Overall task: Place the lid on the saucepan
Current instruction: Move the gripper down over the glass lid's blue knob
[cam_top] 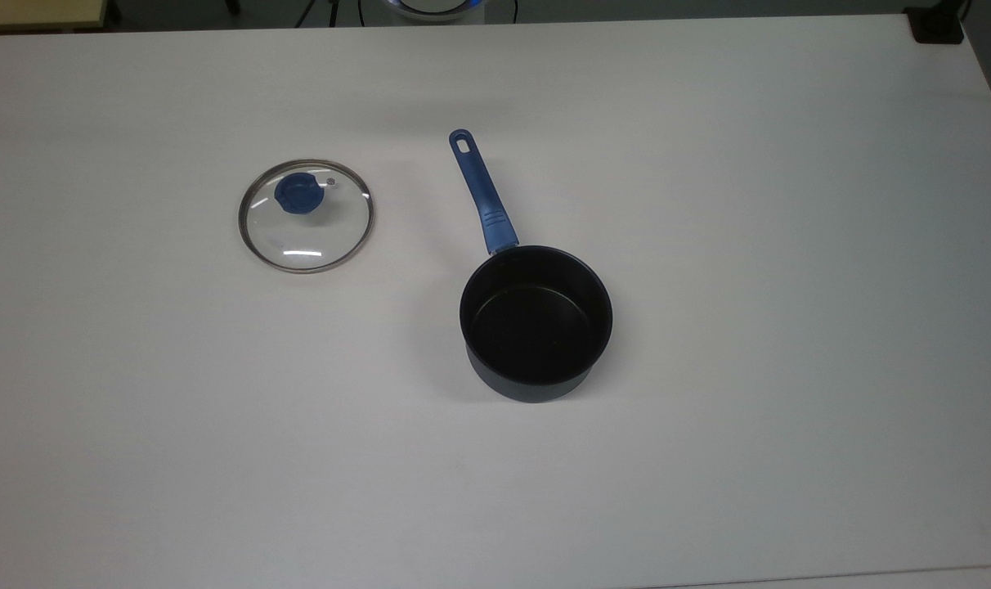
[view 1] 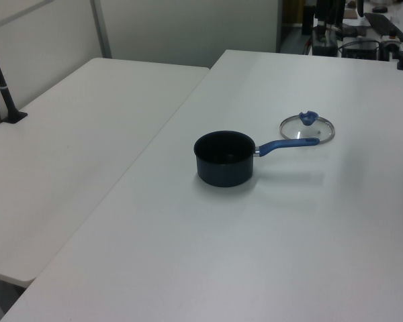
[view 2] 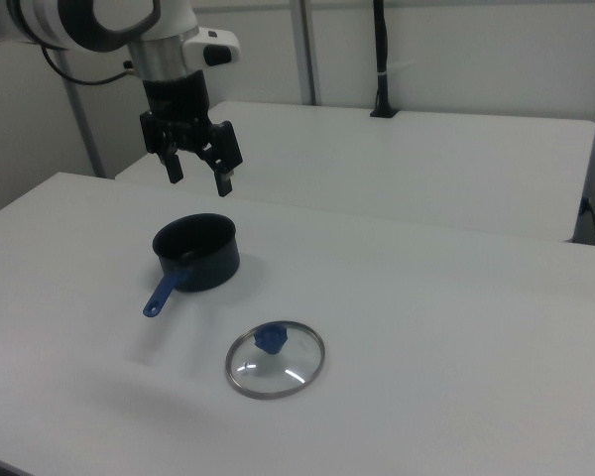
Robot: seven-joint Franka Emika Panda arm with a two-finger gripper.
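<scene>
In the right view, nearest you lies the glass lid [view 2: 275,359], flat on the white table [view 2: 456,327], knob up and ready to grab. The saucepan [view 2: 195,252] sits at its 11 o'clock, mouth uncovered. Beyond, the gripper [view 2: 198,182] hangs spread wide, holding nothing.

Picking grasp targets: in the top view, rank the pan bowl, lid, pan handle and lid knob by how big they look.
1. Pan bowl
2. Lid, slightly smaller across; the bowl's rim stands nearer the camera, so they may match
3. Pan handle, long but slim
4. Lid knob
</scene>
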